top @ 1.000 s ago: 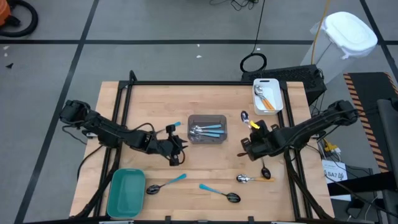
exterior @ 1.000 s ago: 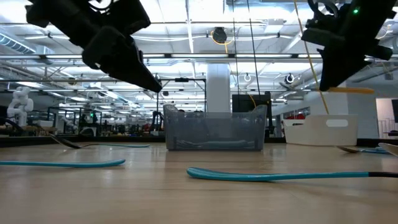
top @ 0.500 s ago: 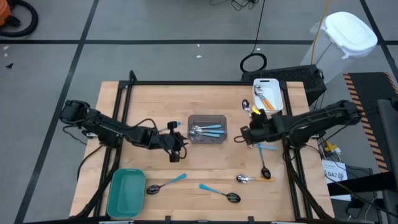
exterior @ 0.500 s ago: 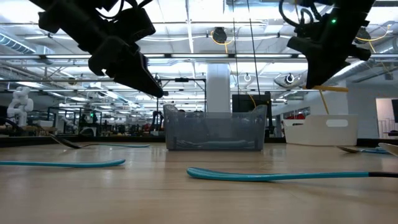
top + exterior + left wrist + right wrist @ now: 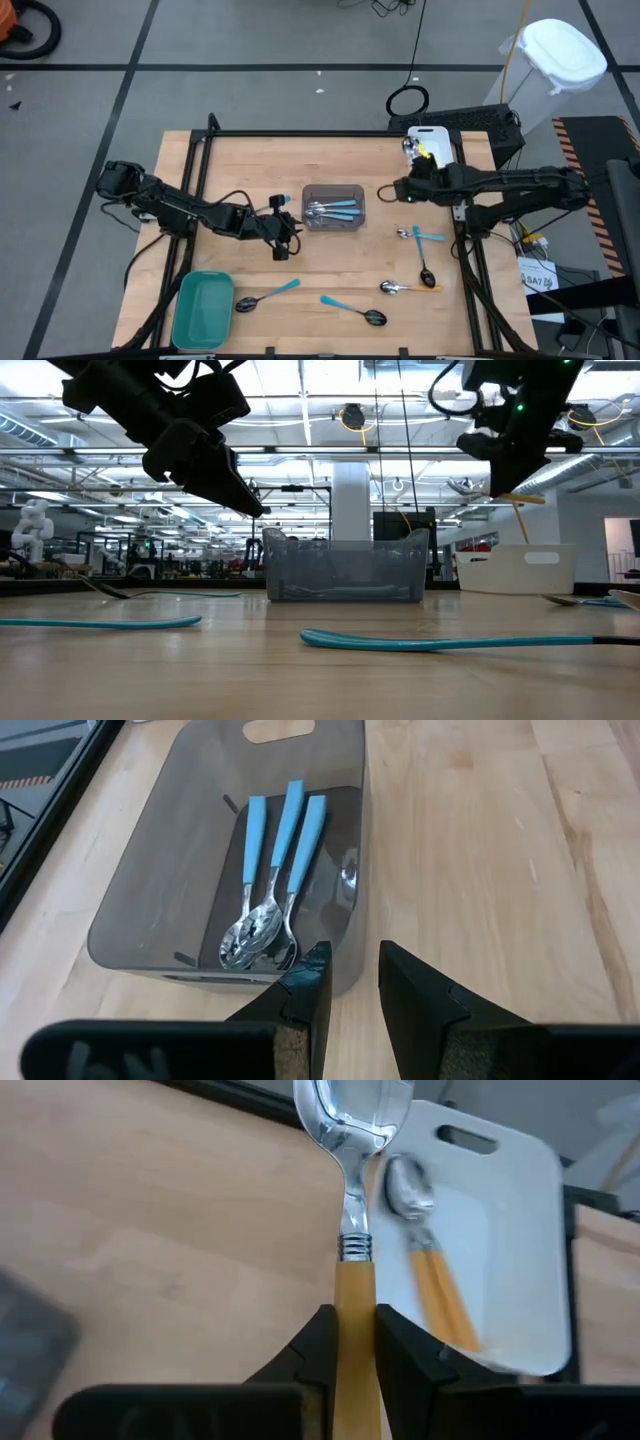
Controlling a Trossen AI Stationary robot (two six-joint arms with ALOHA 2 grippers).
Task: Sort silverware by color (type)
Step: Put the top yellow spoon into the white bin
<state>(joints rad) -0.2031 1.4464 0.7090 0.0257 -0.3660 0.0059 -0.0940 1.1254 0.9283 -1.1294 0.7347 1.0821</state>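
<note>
The right gripper (image 5: 350, 1342) is clamped on an orange-handled silver spoon (image 5: 352, 1200), held in the air just beside the white bin (image 5: 437, 146), which already contains orange-handled spoons (image 5: 425, 1250). The left gripper (image 5: 348, 985) hovers beside the grey bin (image 5: 150, 890) of blue-handled spoons (image 5: 270, 870), fingers narrowly parted, holding nothing.

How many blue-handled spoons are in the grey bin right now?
3. The blue-handled silver spoons lie side by side in the translucent grey plastic bin: one, a second, a third. Another could hide beneath them.
</note>
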